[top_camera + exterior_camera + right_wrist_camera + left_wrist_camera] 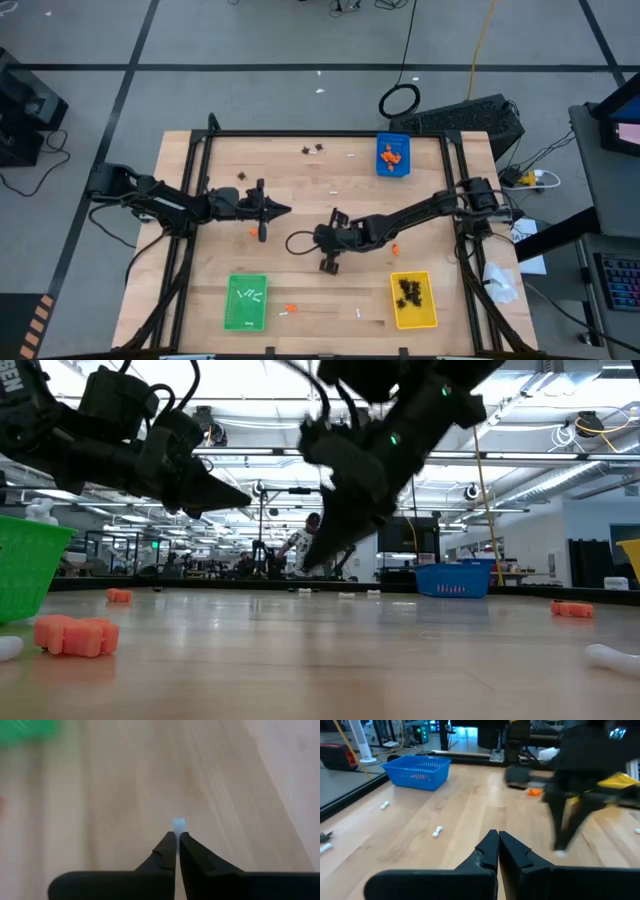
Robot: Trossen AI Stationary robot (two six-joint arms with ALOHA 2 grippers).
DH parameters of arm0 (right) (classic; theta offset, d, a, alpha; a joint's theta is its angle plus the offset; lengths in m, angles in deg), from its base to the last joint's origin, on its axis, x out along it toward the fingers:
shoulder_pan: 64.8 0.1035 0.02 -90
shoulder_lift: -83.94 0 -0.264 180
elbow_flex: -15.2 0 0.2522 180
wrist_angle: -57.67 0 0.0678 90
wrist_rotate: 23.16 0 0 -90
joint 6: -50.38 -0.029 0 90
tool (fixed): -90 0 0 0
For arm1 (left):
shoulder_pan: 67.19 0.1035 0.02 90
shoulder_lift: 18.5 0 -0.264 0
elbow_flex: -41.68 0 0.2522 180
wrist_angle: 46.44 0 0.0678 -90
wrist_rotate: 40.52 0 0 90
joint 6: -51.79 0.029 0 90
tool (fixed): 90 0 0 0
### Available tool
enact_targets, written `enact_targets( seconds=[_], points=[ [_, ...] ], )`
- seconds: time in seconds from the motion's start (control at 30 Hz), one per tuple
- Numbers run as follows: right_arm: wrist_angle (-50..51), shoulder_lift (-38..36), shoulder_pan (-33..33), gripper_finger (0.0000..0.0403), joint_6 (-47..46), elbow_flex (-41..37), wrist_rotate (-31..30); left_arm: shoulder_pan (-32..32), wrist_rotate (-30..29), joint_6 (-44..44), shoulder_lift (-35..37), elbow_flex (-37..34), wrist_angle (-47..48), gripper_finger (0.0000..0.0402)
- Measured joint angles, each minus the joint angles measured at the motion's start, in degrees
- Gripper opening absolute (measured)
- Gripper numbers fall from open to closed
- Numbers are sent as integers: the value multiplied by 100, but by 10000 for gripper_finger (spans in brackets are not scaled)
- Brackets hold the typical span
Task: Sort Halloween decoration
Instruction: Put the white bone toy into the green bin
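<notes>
My right gripper (177, 836) hangs over the middle of the table (296, 243), shut on a small white bone-like stick (178, 824). My left gripper (498, 836) waits shut and empty, held level over the table's left half (285, 210). Loose Halloween decoration lies on the wood: orange lumps (396, 249) (77, 635), black spider shapes (312, 150) and white bones (437, 831) (356, 314). The green tray (247, 301) holds white bones, the yellow tray (413, 300) holds black spiders and the blue tray (393, 155) holds orange lumps. My right gripper pinches the white bone between its two fingertips, so that only one end (178, 823) sticks out past them. The fingers slant down from the table's right side. In the low view the fingertips (312, 565) are clear of the tabletop.
The green tray stands at the near left, the yellow tray at the near right and the blue tray at the far right. A black frame rail (330, 133) borders the wooden top. People and lab equipment show in the room beyond the far edge (300, 550).
</notes>
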Motion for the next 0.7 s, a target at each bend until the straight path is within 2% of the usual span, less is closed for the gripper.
enact_targets(
  seconds=[0.2, 0.37, 0.7],
  points=[
    [-665, 74, 273, 0, 411, 493, 9, 29, 0, -194, 0, 0, 369, 8],
    [-876, 459, 468, 0, 643, 1078, 2, 26, 0, -182, 0, 0, 372, 8],
    [-830, 1811, 825, 0, 961, 3121, 17, 31, -286, -157, 0, 2, 370, 8]
  ],
)
